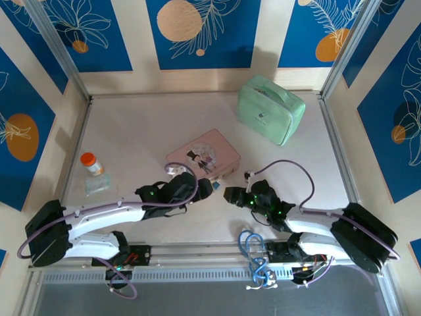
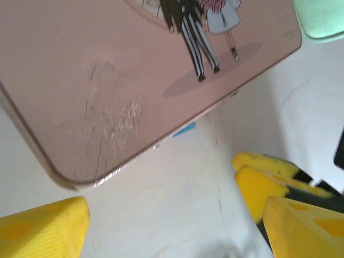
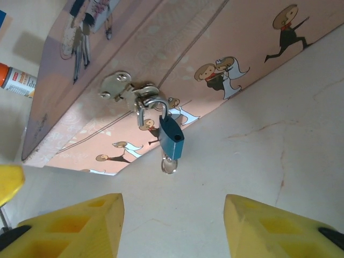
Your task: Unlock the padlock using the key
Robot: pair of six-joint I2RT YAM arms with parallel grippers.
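Padlock hanging from the tin's clasp, both grippers empty.

The padlock hangs by its silvery shackle from the clasp on the front wall of the pink tin. Its small bluish body has what looks like the key in its underside. It is probably light, rigid, smooth and free to swing, so it is best pinched across the body's flat faces while the key head is turned. The right gripper gapes near it, holding nothing; the left gripper is spread wide and empty beside the tin's corner.
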